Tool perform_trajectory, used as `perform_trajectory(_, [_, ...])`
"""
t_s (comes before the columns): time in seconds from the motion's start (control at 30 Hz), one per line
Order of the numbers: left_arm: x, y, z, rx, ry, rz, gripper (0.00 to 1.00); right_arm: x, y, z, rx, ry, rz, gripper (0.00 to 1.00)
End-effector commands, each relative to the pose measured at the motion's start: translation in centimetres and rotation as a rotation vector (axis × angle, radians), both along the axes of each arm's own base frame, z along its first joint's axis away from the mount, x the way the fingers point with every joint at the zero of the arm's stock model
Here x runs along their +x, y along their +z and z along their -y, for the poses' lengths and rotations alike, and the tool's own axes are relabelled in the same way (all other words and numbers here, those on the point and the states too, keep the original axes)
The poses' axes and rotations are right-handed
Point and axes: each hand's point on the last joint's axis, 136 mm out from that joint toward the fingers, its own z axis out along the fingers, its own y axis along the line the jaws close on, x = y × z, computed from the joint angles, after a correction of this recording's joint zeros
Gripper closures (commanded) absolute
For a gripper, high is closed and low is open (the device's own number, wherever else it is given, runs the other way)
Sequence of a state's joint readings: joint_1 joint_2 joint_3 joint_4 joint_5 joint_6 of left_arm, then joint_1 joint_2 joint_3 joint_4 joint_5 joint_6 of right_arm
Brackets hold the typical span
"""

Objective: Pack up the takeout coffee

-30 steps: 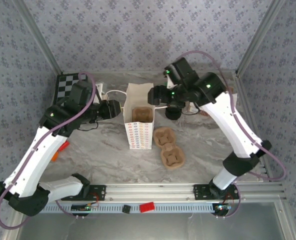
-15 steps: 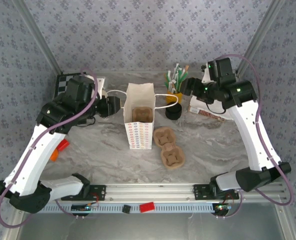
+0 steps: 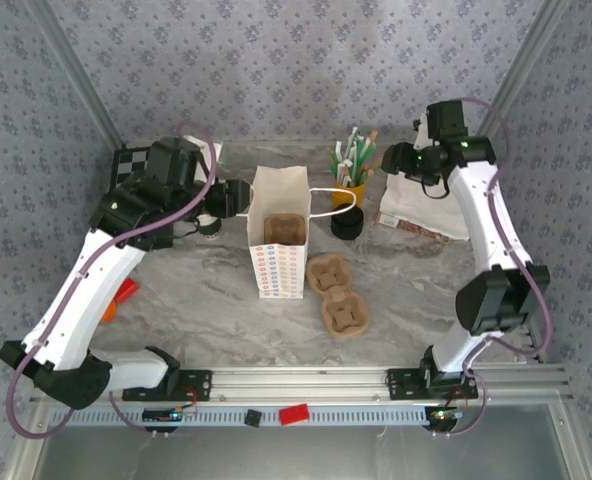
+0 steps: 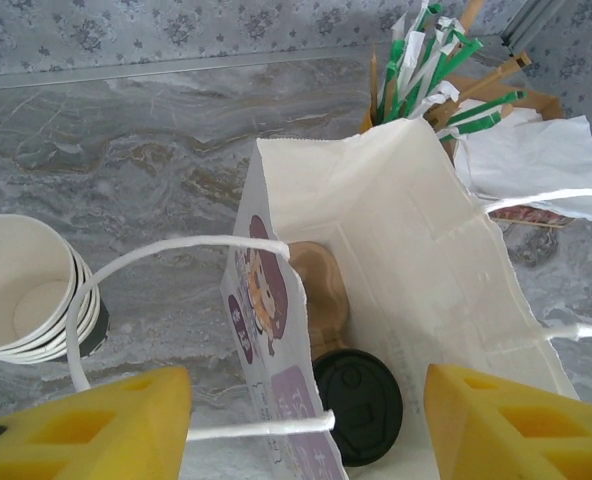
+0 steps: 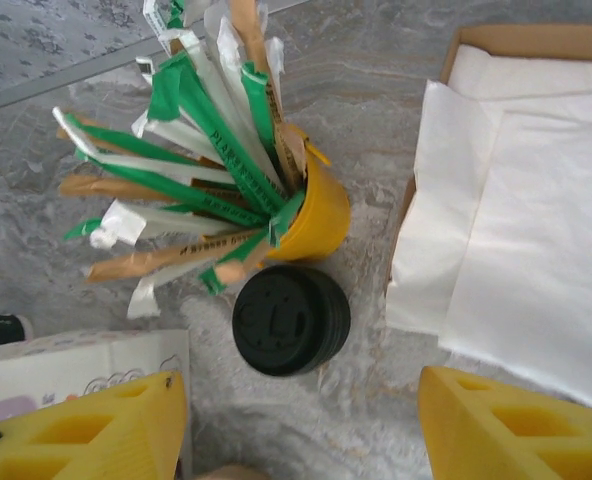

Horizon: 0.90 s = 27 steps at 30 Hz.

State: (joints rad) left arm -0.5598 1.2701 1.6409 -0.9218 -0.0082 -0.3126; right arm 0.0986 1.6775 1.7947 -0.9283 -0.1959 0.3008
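Takeout coffee [image 5: 291,318] in paper bag | left claw [image 4: 301,425] spread | right claw [image 5: 296,425] spread

Around my table [image 3: 206,292] stand walls [image 3: 296,70] papered grey-blue with small flower sprigs, framed at the corners by slanting aluminium posts [image 3: 73,72]. The tabletop is grey-veined marble, softly and evenly lit, with a slotted aluminium rail [image 3: 306,379] before me.

Right hand [image 5: 298,425] now off takeout coffee [image 5: 291,320]

Paper bag [image 4: 406,250], black lid [image 4: 357,405], cups [image 4: 26,290]
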Motion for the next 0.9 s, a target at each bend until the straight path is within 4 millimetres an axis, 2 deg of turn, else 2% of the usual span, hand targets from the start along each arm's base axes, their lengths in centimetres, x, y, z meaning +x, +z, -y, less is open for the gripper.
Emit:
perform_trajectory(0.0, [1.3,1.7,-0.1,-0.017,0.026,0.059,0.37,2.5,1.3,-0.3,-0.047,0.069,0.082,0.37])
perform_trajectory(0.23, [2.2,1.5,-0.3,-0.023,0.067,0.061,0.36,5.6,-0.6,0.1,-0.092,0.074,0.070,0.46])
perform_trajectory(0.4, [2.5,1.5,-0.6,-0.024,0.086,0.064,0.35,7.0,-1.5,-0.5,-0.100,0.108,0.048,0.48])
perform_trajectory(0.5, [2.6,1.4,-0.6,-0.030,0.088,0.066,0.34,7.9,-2.2,-0.5,-0.102,0.114,0.040,0.53])
perform_trajectory(0.73, [3.0,1.1,-0.4,-0.026,0.089,0.056,0.33,8.6,-3.3,-1.0,-0.124,0.138,0.021,0.62])
perform_trajectory(0.87, [3.1,1.0,-0.3,-0.030,0.086,0.054,0.33,8.6,-3.3,-1.4,-0.137,0.154,0.024,0.70])
